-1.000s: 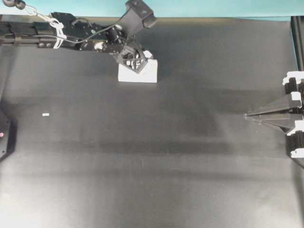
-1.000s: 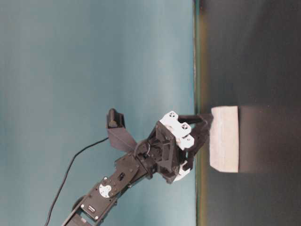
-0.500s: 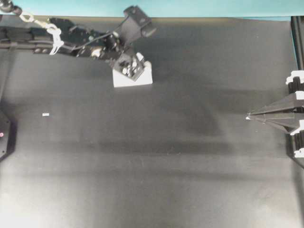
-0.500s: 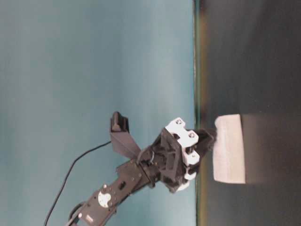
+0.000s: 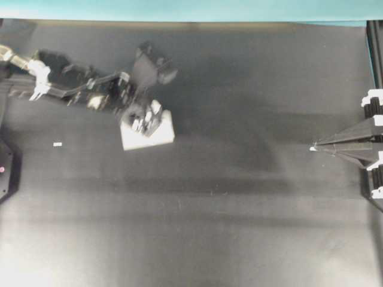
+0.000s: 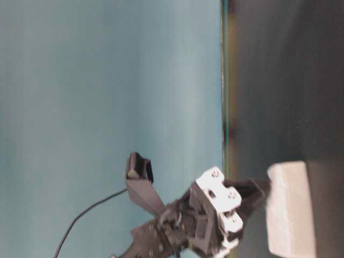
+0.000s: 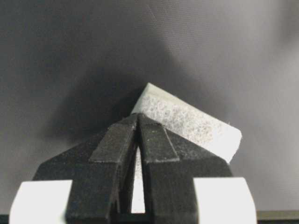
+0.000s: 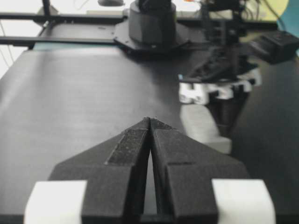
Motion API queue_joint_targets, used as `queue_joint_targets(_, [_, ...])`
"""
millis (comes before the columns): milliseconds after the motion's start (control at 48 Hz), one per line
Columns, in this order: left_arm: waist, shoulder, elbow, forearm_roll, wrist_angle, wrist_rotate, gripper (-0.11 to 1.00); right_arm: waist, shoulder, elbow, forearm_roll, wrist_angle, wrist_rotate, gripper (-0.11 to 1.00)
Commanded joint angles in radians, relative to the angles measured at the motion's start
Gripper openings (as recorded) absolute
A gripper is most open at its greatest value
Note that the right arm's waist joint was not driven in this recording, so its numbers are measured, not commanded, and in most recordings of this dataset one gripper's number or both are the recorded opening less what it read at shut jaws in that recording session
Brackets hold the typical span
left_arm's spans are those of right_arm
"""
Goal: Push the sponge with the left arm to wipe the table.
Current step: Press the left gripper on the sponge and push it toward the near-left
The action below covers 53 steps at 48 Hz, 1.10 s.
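1 camera looks straight down, 1 sits sideways at table level, 2 ride the wrists.

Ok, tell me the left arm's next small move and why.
Probably keep sliding the sponge toward the table's near edge. The left gripper is shut with its tip pressed on the sponge's top, and a wide stretch of dark table lies ahead of it.

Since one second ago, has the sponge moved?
Yes. The sponge has slid away from the teal strip and leftward in the overhead view, pushed by the left gripper.
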Motion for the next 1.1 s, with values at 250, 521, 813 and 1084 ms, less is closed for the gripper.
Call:
queue_joint_targets(250, [-0.179, -0.081, 0.13, -0.002, -0.11, -0.133, 0.0, 0.0, 0.003, -0.006, 0.0, -0.008, -0.002, -0.01])
queue_joint_targets(521, [-0.291, -0.146, 0.204, -0.002, -0.114, -0.21, 0.0, 0.0, 0.003, -0.006, 0.002, -0.011, 0.003, -0.01])
queue_joint_targets(813, [-0.443, -0.206, 0.256, -0.002, -0.118, -0.287, 0.0, 0.0, 0.003, -0.005, 0.002, -0.011, 0.011, -0.01])
queue_joint_targets(1084, [-0.592, -0.221, 0.282, -0.002, -0.12, -0.328, 0.0, 0.0, 0.005, -0.005, 0.002, -0.012, 0.011, -0.01])
